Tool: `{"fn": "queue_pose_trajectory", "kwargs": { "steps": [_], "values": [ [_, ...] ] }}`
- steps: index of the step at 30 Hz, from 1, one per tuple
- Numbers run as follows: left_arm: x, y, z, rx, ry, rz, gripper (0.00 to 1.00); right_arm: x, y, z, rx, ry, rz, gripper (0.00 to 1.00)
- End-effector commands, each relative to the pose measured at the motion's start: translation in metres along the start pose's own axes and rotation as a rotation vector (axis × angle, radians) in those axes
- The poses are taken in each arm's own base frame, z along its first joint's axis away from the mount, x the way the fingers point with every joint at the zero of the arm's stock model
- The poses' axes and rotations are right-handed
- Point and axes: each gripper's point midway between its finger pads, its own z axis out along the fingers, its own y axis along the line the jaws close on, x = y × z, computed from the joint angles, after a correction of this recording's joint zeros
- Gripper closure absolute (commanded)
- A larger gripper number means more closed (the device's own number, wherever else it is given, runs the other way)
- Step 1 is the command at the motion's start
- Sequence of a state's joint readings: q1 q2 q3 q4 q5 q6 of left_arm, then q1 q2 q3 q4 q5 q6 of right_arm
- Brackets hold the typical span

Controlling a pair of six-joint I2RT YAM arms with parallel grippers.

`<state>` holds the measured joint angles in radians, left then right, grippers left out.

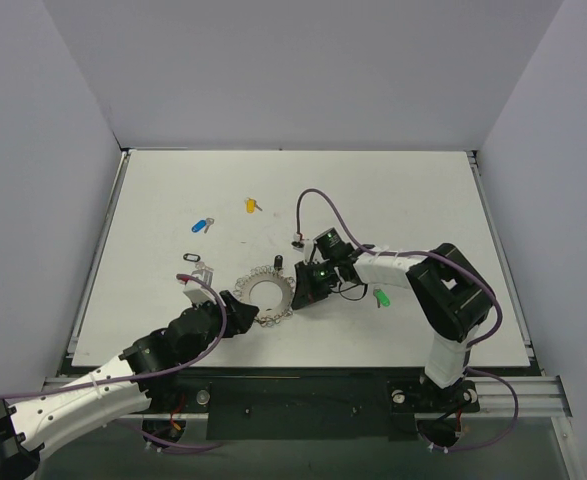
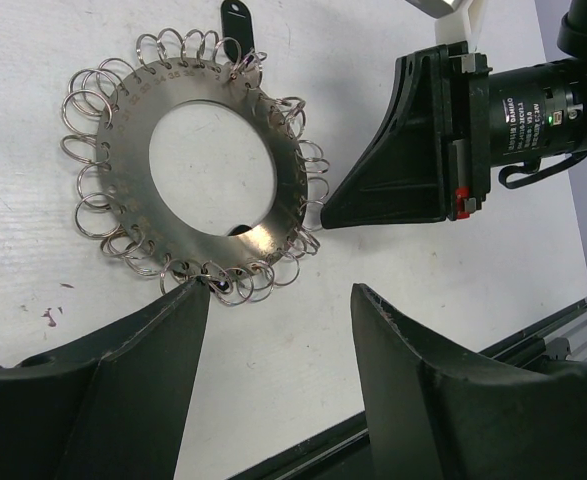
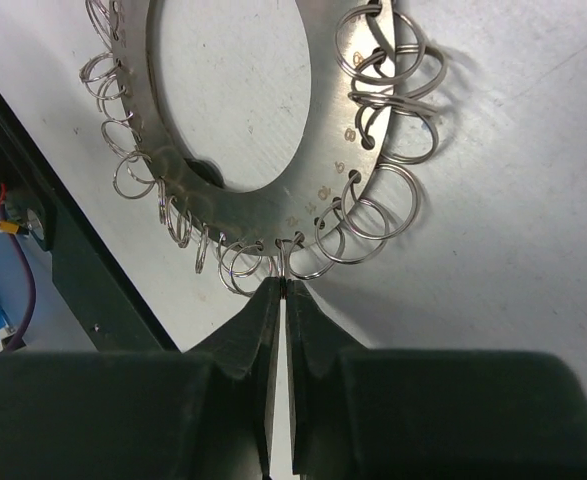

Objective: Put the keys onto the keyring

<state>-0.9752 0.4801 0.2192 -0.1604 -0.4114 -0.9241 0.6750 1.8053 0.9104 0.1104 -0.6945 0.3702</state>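
Silvery keyring (image 2: 128,150) (numbered), green-headed key (image 1: 381,298).

We see small numbers stamped round the face of the keyring (image 3: 338,110), one beside each hole. At its lower edge in the right wrist view we read a 10; the others are too faint to be sure of. White print on the right arm's black wrist housing (image 2: 521,115) is too small to read.

Left hand (image 2: 278,290) and right hand (image 3: 281,290) flank keyring (image 2: 133,120); near-side gap between free.

Keyring (image 3: 328,150) cut by right-wrist top edge.
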Motion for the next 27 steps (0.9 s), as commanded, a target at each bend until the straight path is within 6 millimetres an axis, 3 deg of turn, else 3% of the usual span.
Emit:
{"fn": "queue_pose_trajectory", "kwargs": {
  "steps": [1, 6, 11, 13, 14, 15, 16, 17, 18, 27],
  "values": [
    [-0.013, -0.019, -0.001, 0.061, -0.034, -0.018, 0.32, -0.01, 0.007, -0.011, -0.038, -0.031, -0.045, 1.0],
    [-0.017, -0.03, -0.001, 0.111, -0.04, 0.036, 0.32, -0.016, 0.013, -0.03, -0.028, -0.03, -0.149, 1.0],
    [-0.026, -0.053, -0.002, 0.216, -0.073, 0.111, 0.33, -0.009, 0.014, -0.056, 0.0, 0.049, -0.286, 1.0],
    [-0.029, -0.062, -0.003, 0.259, -0.082, 0.157, 0.34, -0.016, 0.019, -0.073, -0.01, 0.083, -0.425, 1.0],
    [-0.029, -0.066, -0.004, 0.285, -0.084, 0.197, 0.34, -0.008, 0.015, -0.081, -0.001, 0.137, -0.481, 1.0],
    [-0.029, -0.073, -0.005, 0.317, -0.084, 0.214, 0.34, -0.016, 0.018, -0.087, 0.004, 0.14, -0.522, 1.0],
    [-0.031, -0.076, -0.005, 0.331, -0.094, 0.253, 0.35, -0.008, 0.016, -0.095, -0.005, 0.193, -0.578, 1.0],
    [-0.032, -0.083, -0.006, 0.366, -0.095, 0.271, 0.35, -0.016, 0.022, -0.101, -0.009, 0.186, -0.628, 1.0],
    [-0.034, -0.086, -0.007, 0.383, -0.107, 0.317, 0.35, -0.01, 0.021, -0.107, -0.012, 0.222, -0.678, 1.0],
    [-0.041, -0.127, -0.016, 0.606, -0.204, 0.568, 0.4, -0.016, 0.044, -0.15, -0.052, 0.259, -1.115, 1.0]
  ]
}}
